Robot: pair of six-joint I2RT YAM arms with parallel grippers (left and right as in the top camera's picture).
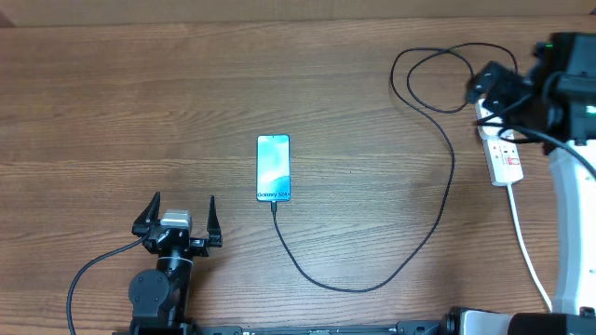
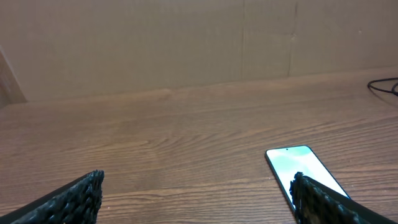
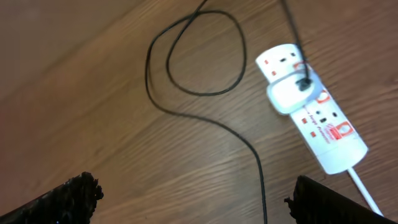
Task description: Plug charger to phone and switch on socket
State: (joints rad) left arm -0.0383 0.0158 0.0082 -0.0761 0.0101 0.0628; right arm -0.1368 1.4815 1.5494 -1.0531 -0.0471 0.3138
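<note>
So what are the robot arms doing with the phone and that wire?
They are getting a phone charged. The phone lies flat in the middle of the table, and the black charger cable looks plugged into its bottom edge. The cable's other end goes into a white adapter on the socket strip. The right gripper hovers open above the strip, touching nothing. The left gripper sits open, off to the side of the phone, holding nothing. Whether the switch is on, I can't tell.

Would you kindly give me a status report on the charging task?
Left end effector, right end effector open, empty. Charger meets phone at bottom edge, other end in socket. Nothing in the way.
</note>
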